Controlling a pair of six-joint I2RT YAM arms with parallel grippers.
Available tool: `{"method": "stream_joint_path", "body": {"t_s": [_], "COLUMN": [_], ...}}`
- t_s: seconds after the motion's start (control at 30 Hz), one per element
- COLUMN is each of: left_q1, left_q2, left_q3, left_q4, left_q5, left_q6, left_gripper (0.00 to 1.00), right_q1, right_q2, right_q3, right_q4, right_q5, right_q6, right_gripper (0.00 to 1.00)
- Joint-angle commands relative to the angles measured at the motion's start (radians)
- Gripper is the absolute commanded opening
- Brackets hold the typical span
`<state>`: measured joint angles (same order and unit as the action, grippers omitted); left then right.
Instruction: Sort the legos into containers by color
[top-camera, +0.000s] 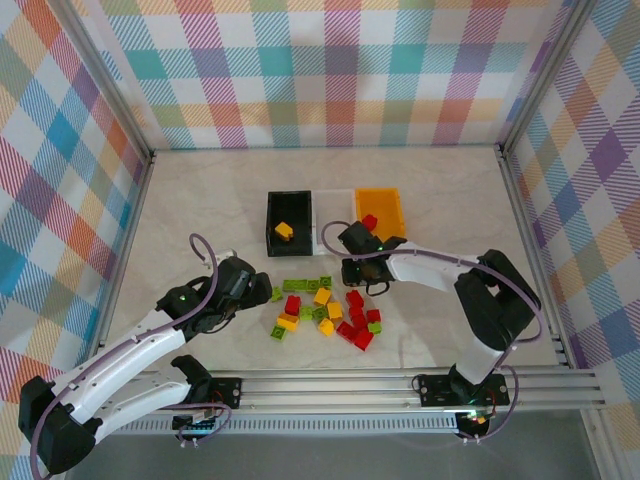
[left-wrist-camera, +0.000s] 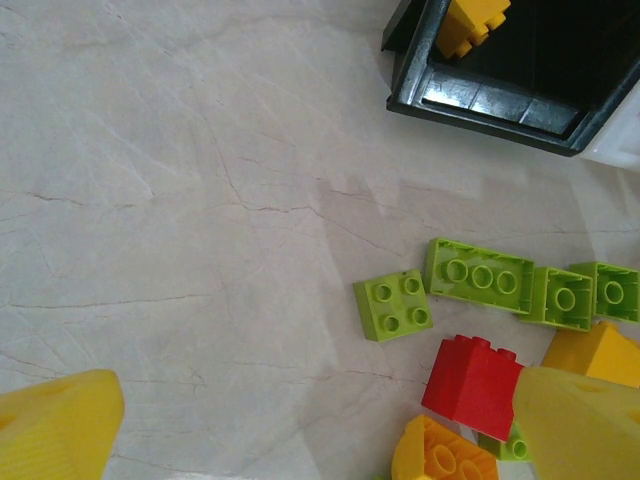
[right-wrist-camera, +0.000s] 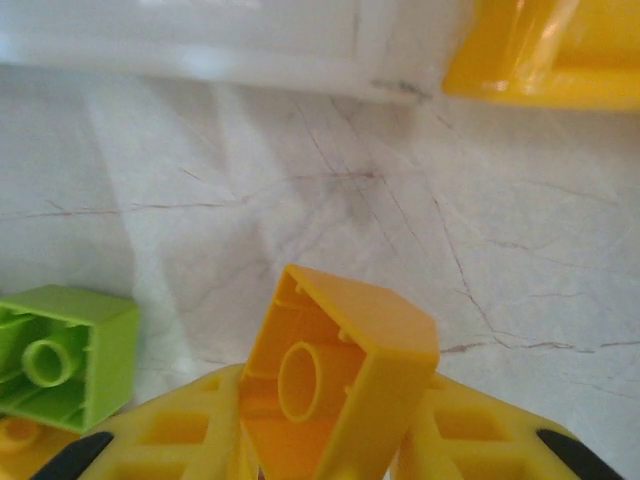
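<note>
Containers (top-camera: 271, 225): black, white, orange.
Legos (top-camera: 322, 296): red, yellow-orange, lime green.
Walls (top-camera: 330, 70): pastel plaid.
Table (top-camera: 200, 200): cream, veined.

Legos (top-camera: 322, 296) just before the containers (top-camera: 270, 225)

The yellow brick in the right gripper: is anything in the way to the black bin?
Nothing visible stands in the way. The right gripper holds the yellow brick just in front of the white bin, and the black bin sits beside it on the left. Only its own wall needs clearing.
</note>
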<state>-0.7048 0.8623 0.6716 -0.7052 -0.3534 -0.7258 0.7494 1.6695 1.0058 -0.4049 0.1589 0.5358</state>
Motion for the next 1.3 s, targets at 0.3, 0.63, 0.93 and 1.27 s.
{"method": "stream_joint_path", "body": {"t_s": [0.3,0.63,0.93,1.27], "left_q1": [-0.001,-0.001,-0.026,-0.282], "left_q2": [-0.013,-0.009,0.089,0.300], "left_q3": [0.009,-0.005,-0.015,-0.027], "left_q4": [-0.046,-0.056,0.028,0.081], "left_q5": [0.005,0.064,0.220,0.235], "left_q6": [-0.008,0.004,0.060,0.029], "left_gripper": [1.00,1.00,0.97,0.90], "right_q1": [0.025,0.021,0.007,0.005], "right_q2": [0.160,0.489,0.341,-0.033], "right_q3": [0.450,0.860,0.722,0.244], "right_q4": [0.016,-0.052,0.056,0.138], "right_q5": [-0.219,-0.213,-0.198,-0.128], "right_q6": [-0.089,-0.076,-0.040,-0.005], "right_gripper": [0.28,0.36,0.75,0.78]}}
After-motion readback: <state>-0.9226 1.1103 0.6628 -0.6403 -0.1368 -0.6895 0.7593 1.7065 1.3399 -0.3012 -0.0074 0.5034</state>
